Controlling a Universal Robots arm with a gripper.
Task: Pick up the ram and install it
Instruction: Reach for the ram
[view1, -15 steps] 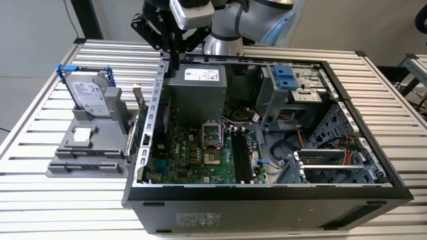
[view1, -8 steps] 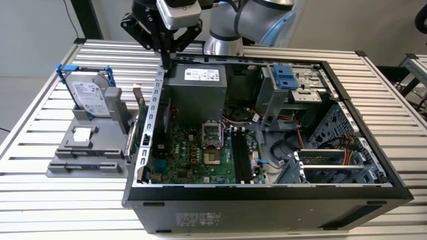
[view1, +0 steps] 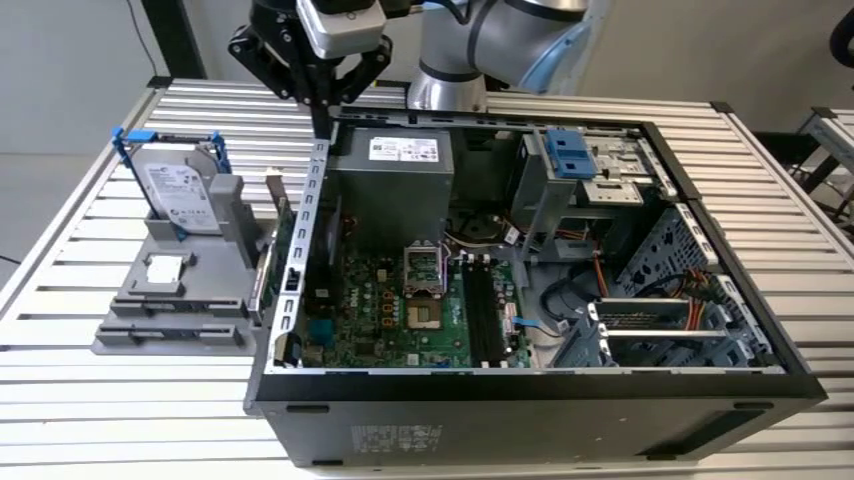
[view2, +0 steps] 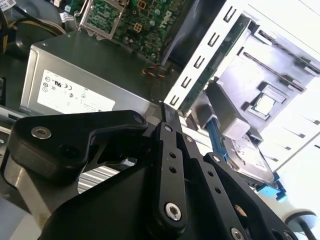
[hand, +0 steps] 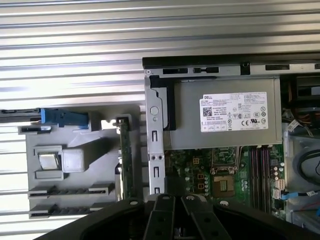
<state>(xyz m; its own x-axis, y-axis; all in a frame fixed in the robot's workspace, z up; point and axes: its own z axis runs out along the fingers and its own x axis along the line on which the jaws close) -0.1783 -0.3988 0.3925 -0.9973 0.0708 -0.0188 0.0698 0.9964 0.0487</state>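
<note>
The ram (view1: 284, 262) is a thin board standing on edge in the grey holder (view1: 160, 300), just outside the left wall of the open computer case (view1: 534, 385). It also appears in the first wrist view as a narrow green strip (hand: 125, 160), and in the second wrist view the ram (view2: 215, 65) runs along the case wall. My gripper (view1: 322, 126) hangs above the case's back left corner, higher than the ram and apart from it. Its fingers are shut with nothing between them in both wrist views (hand: 172, 198) (view2: 167, 109). Long black memory slots (view1: 483, 315) lie on the motherboard.
A silver hard drive in a blue frame (view1: 180, 195) stands at the back of the holder, with a small square chip (view1: 163, 268) in front of it. Inside the case are the grey power supply (view1: 394, 180), the processor socket (view1: 420, 265) and cables. Everything rests on a slatted metal table (view1: 107, 400).
</note>
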